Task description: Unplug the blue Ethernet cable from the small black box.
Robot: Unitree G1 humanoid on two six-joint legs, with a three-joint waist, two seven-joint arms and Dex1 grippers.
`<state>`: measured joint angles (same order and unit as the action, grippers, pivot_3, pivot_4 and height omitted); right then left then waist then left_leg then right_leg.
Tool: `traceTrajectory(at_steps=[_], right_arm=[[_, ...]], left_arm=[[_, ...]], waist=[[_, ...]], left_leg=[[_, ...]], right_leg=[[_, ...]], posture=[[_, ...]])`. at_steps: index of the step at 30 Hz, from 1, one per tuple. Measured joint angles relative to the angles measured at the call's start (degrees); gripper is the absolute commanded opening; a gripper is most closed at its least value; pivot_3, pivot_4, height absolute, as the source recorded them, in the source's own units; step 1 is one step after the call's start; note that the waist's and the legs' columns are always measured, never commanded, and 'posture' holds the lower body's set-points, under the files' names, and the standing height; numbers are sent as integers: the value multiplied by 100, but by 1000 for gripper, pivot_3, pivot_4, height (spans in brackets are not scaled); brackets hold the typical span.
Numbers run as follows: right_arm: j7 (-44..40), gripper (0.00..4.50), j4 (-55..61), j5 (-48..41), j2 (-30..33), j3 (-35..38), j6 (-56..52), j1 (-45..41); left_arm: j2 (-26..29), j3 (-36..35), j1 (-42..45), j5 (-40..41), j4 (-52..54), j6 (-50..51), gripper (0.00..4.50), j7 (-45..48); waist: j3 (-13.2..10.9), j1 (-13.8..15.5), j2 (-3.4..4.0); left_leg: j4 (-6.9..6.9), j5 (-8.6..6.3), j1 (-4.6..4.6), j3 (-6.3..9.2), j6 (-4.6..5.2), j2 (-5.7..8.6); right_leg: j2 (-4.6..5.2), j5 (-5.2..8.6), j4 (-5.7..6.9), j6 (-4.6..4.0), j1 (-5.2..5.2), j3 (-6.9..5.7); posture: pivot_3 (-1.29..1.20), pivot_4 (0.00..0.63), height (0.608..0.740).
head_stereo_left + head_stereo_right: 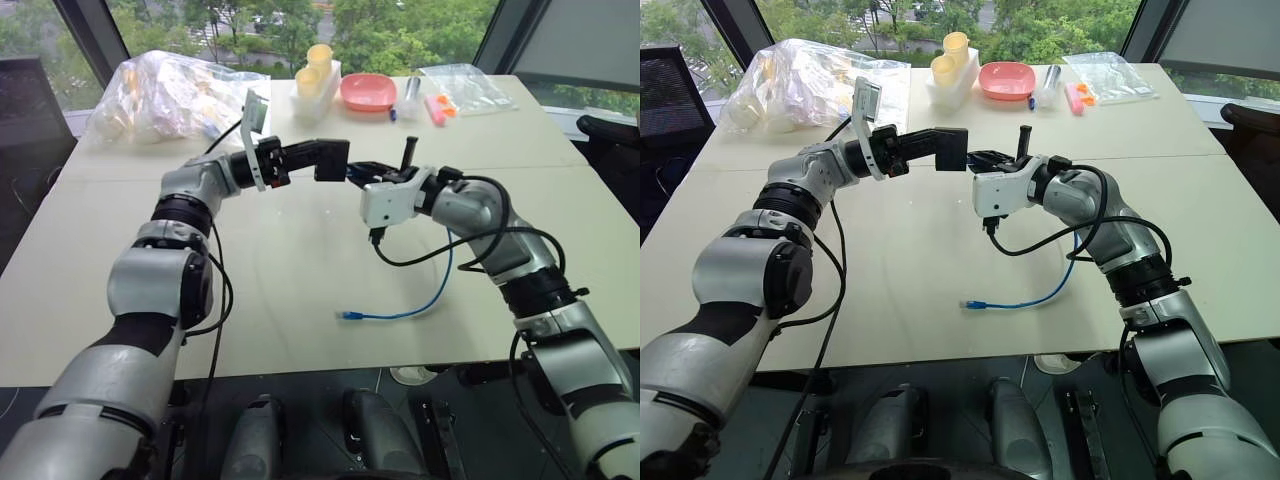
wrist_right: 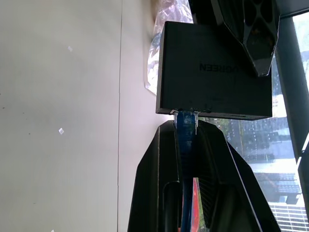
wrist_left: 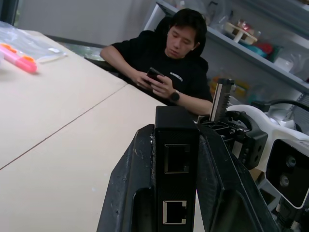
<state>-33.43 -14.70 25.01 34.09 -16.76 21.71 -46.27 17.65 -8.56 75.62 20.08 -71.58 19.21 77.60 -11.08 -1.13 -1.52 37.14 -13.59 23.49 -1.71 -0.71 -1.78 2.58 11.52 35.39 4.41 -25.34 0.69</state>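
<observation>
I've got the left tool [image 1: 335, 160] clamped on the small black box [image 2: 212, 70] above the table [image 1: 300, 280], right tool [image 2: 186, 133] pinching the blue Ethernet cable [image 2: 186, 125] at its plug; best pull straight back, no twisting.

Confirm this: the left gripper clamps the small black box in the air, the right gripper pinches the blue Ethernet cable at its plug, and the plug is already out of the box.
Not quite. The right wrist view shows the plug of the blue Ethernet cable seated in the small black box. The rest holds: the left gripper clamps the box in the air, and the right gripper pinches the cable at its plug.
</observation>
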Motion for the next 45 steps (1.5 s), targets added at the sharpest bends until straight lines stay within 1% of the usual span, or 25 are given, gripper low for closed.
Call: traceTrajectory(at_steps=[1,4,5,7,8,10,11,13,15,18,22,25,30,35,45], right_arm=[[-98,1278,74,-81,-5,0,-42,34],[-279,2720,232,-221,-14,5,-190,105],[-301,3344,336,-255,-12,33,-313,160],[-378,4287,723,-428,-17,235,-829,501],[-470,4287,1010,-731,-88,446,-1414,794],[-487,4287,1637,-1696,-578,983,-2734,1329],[-250,4287,2321,-3020,-1337,1665,-4027,1831],[290,4287,3088,-4935,-2349,2464,-5587,2381],[790,4287,3437,-6228,-2885,2913,-6474,2609],[1365,4287,3743,-7283,-3498,3155,-6913,2842],[1875,4287,3759,-7780,-3885,3140,-6867,2853],[2025,4287,3753,-7857,-3921,3098,-6670,2807],[2019,4287,3701,-7863,-3921,2819,-6349,2582],[1967,4287,3613,-7756,-3796,2565,-6124,2548],[1965,4287,3467,-7748,-3723,2402,-5872,2540]], left_arm=[[1,-2,0,-37,-2,0,496,-14],[33,-20,0,-111,-27,1,496,-31],[29,-29,0,-113,-27,12,496,-33],[50,-133,-6,-110,-32,61,496,-28],[84,-182,-7,-97,-30,108,496,-15],[175,-268,-28,-66,-30,220,496,33],[259,-367,-89,-21,-19,328,496,137],[283,-424,-188,69,64,543,496,352],[248,-463,-295,207,289,881,496,579],[253,-600,-448,449,711,1338,496,711],[235,-840,-705,830,1215,1971,496,578],[221,-1016,-1038,1129,1715,2422,496,357],[36,-1073,-1421,1489,2425,2889,496,-57],[-50,-1084,-1565,1753,2909,3148,496,-335],[-205,-1016,-1827,1959,3336,3318,496,-571]], waist=[[0,3,0],[0,4,0],[0,7,0],[0,24,0],[1,40,-1],[2,36,-2],[4,30,-5],[3,21,-3],[1,28,-1],[1,13,0],[2,-3,0],[2,-3,1],[2,2,1],[2,4,1],[2,-2,0]], left_leg=[[0,0,0,0,0,0],[1,0,0,1,0,0],[1,0,0,1,0,0],[1,0,1,4,0,0],[0,0,2,5,0,0],[-1,-1,2,9,1,-2],[-2,-1,0,16,1,-7],[0,-1,-3,20,1,-8],[6,-1,-5,19,2,-7],[13,-1,-13,21,2,-8],[22,0,-15,22,3,-8],[20,0,-13,22,3,-7],[19,0,-9,23,3,-5],[19,0,-10,22,3,-4],[18,0,-11,23,3,-5]], right_leg=[[0,0,0,0,0,0],[0,0,1,1,0,0],[0,0,2,0,0,0],[0,1,3,2,1,-2],[1,1,2,2,2,-3],[1,0,4,2,2,-4],[0,0,16,2,4,-11],[2,-1,53,1,-6,-12],[6,0,59,-1,-9,-14],[3,5,59,-18,-4,-12],[0,8,64,-28,-2,-9],[-1,-1,64,-3,-3,-8],[0,1,62,0,-4,-8],[0,1,61,-1,-3,-8],[-1,2,61,-1,-4,-8]], posture=[[0,150,740],[0,150,740],[0,150,740],[0,150,740],[0,150,740],[0,150,740],[0,150,740],[0,150,740],[0,150,740],[0,150,740],[0,150,740],[0,150,740],[0,150,740],[0,150,740],[0,150,740]])
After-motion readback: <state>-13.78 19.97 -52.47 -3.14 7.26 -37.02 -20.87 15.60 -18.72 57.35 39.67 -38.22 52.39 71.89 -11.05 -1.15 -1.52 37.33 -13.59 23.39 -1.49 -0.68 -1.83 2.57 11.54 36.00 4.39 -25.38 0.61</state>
